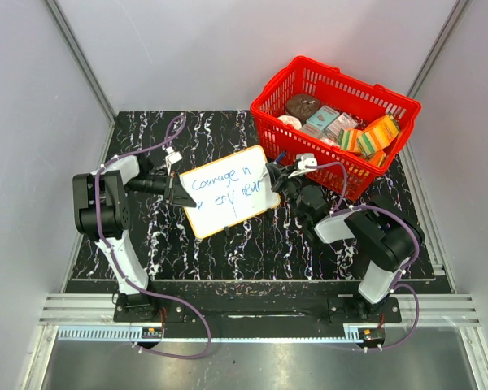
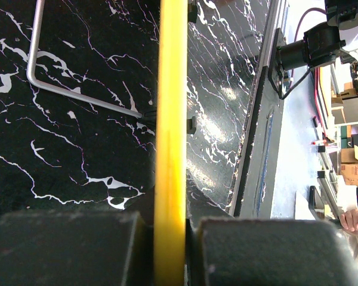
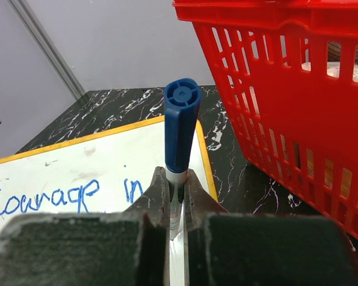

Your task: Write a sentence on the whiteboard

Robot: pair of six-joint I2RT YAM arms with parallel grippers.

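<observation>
The left gripper (image 1: 177, 193) is closed on the left edge of the whiteboard (image 1: 224, 215). In its wrist view the yellow rim runs edge-on straight out between the two pads, which pinch it from both sides. The right gripper (image 3: 176, 202) is closed on a blue marker (image 3: 181, 119). The marker's pale barrel sits between the jaws and its blue butt end stands up above them. Its writing tip is hidden below the fingers, so I cannot tell whether it touches the board.

The board lies between the two arms in the middle of the black marbled table (image 1: 146, 260). Its long axis runs from left to right, and its right end is turned a little toward the far side. From the right gripper the writing surface spreads out to the left, and the marker is over the board's right edge, at the end of the written lines. Any further stroke is a job for the right arm, and I judge it would have to travel left across the board. The unwritten strip lies along the near edge.

There are two arms, one whiteboard and one marker. The sentence (image 1: 228, 188) is in two lines of blue writing. The first reads "Courage in" and the second is too small to read surely. One red basket (image 1: 309, 154) stands just beside the board's far right corner and holds several packets that overlap too much to count.
</observation>
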